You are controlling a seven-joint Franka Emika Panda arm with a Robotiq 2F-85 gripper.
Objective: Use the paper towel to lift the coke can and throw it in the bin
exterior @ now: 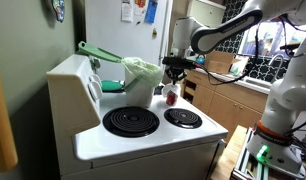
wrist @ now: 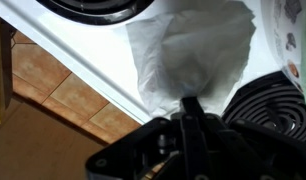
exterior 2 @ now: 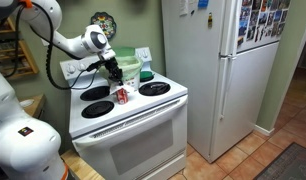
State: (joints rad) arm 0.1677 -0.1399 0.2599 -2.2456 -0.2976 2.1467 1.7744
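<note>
Above the stovetop (exterior: 88, 140), my gripper (wrist: 190, 103) is pinched shut on the paper towel (wrist: 198, 50). The coke can (exterior 2: 121, 95) stands just below, near the bin (exterior: 143, 72). The loose towel could slip and topple it.

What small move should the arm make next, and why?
Probably lower onto the can: the gripper is shut on the paper towel and hangs just above the coke can, which stands on the stove, outside the bin.
</note>
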